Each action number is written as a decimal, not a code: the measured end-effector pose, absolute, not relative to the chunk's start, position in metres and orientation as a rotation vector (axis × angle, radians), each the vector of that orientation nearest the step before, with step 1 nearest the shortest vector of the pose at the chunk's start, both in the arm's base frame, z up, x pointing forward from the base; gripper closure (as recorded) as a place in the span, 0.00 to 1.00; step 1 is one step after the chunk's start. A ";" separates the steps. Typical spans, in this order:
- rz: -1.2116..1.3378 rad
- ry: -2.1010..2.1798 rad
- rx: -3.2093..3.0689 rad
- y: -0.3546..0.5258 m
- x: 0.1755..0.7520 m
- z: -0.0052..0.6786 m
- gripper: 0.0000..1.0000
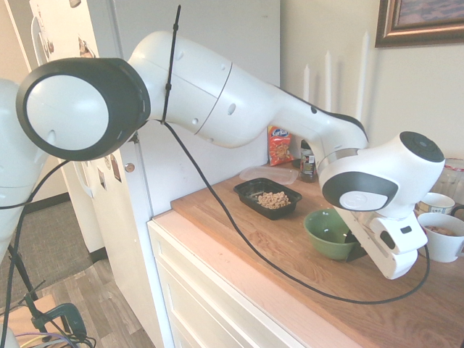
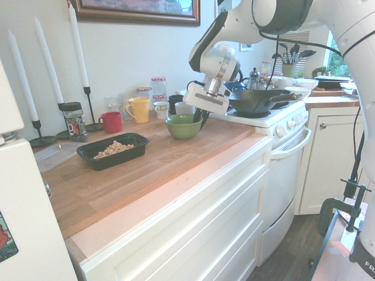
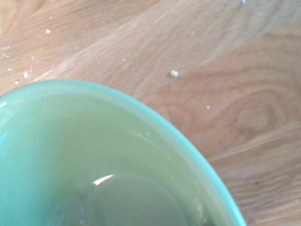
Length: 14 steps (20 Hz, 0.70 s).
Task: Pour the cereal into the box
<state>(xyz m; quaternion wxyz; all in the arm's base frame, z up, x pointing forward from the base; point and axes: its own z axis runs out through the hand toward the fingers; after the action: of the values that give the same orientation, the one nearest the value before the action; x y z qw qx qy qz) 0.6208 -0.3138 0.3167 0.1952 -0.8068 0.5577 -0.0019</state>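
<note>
The cereal (image 1: pixel 273 199) lies as a small tan heap inside the black box (image 1: pixel 250 187) at the back of the wooden counter; the other side also shows the cereal (image 2: pixel 114 149) in the box (image 2: pixel 137 141). A green bowl (image 1: pixel 328 230) stands to one side of the box, apart from it. My gripper (image 2: pixel 201 119) is shut on the right rim of the green bowl (image 2: pixel 181 126). In the wrist view the bowl (image 3: pixel 94 155) fills the lower left of the picture and looks empty, with bare wood and a few crumbs beyond it.
A white mug (image 1: pixel 440 235) with brownish contents stands close behind my wrist. A red mug (image 2: pixel 111 122), a yellow mug (image 2: pixel 139 109), jars and tall candles line the wall. A stove with a dark wok (image 2: pixel 258 99) adjoins the counter. A clear container (image 1: pixel 268 174) lies behind the box.
</note>
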 end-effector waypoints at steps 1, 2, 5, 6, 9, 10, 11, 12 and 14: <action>-0.008 1.565 -2.265 -0.314 0.619 0.317 0.00; -0.009 1.565 -2.276 -0.313 0.618 0.317 0.00; -0.028 1.561 -2.350 -0.310 0.615 0.320 0.00; -0.035 1.563 -2.378 -0.309 0.614 0.322 0.00; -0.074 1.582 -2.456 -0.304 0.613 0.335 0.00; -0.094 1.589 -2.483 -0.302 0.614 0.341 0.00; -0.117 1.594 -2.510 -0.298 0.615 0.348 0.00; -0.148 1.600 -2.534 -0.294 0.617 0.356 0.00; -0.208 1.603 -2.572 -0.284 0.619 0.370 0.00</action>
<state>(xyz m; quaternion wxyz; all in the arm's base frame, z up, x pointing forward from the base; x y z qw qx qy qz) 0.6189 -0.2844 0.3700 0.0518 -0.8456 0.5268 -0.0684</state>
